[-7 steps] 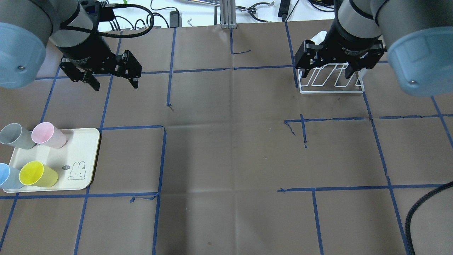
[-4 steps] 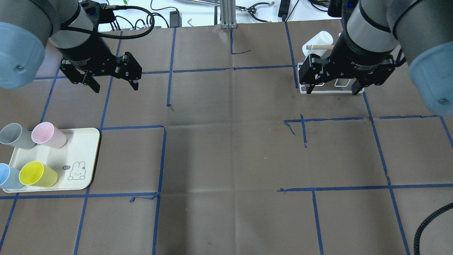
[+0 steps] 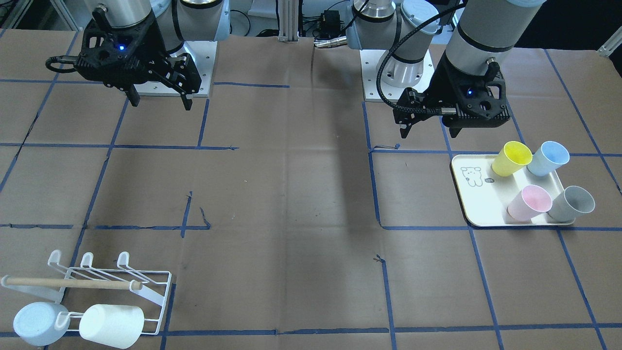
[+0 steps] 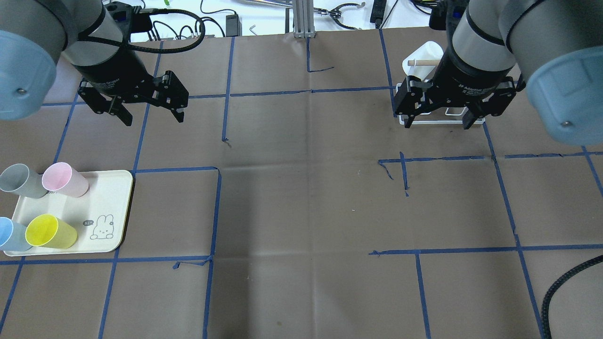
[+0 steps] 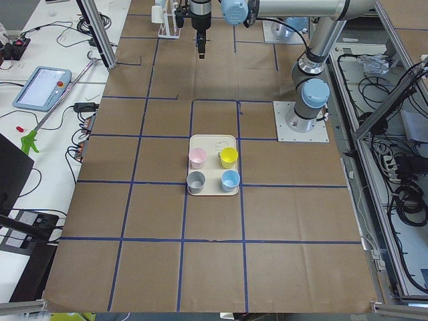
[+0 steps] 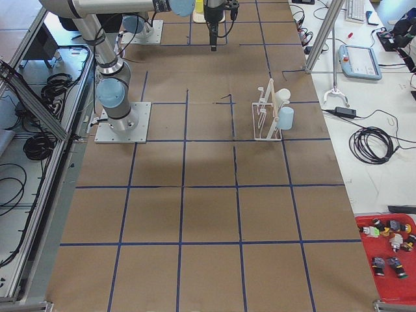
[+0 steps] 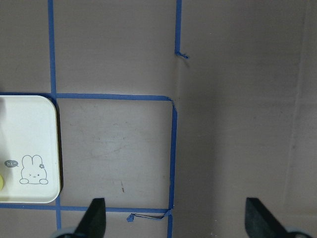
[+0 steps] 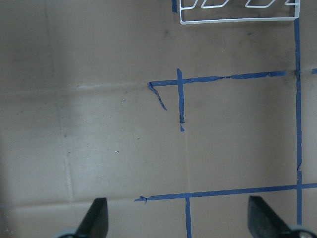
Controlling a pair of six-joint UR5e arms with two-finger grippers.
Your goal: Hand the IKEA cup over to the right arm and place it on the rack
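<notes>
Several IKEA cups stand on a cream tray [image 4: 108, 197]: yellow [image 4: 49, 231], pink [image 4: 64, 179], grey [image 4: 21, 181] and blue [image 4: 9, 234]. My left gripper [image 4: 153, 117] is open and empty, above the table beyond the tray. In its wrist view only the tray corner [image 7: 29, 144] and a sliver of the yellow cup show. My right gripper [image 4: 439, 123] is open and empty, above the table on the near side of the white wire rack [image 4: 452, 111]. The rack [image 3: 116, 284] holds a white cup [image 3: 112, 324] and a pale blue cup [image 3: 36, 323] under its wooden dowel [image 3: 73, 283].
Brown paper with blue tape lines covers the table [image 4: 306, 202]. Cables and tools lie past the far edge [image 4: 226, 19]. The two arm bases [image 3: 194, 58] stand at the robot's side. A red parts bin [image 6: 390, 247] sits off the table.
My right gripper has drawn back a little toward the robot, uncovering the white cup and the dowel. My left gripper has barely moved.
</notes>
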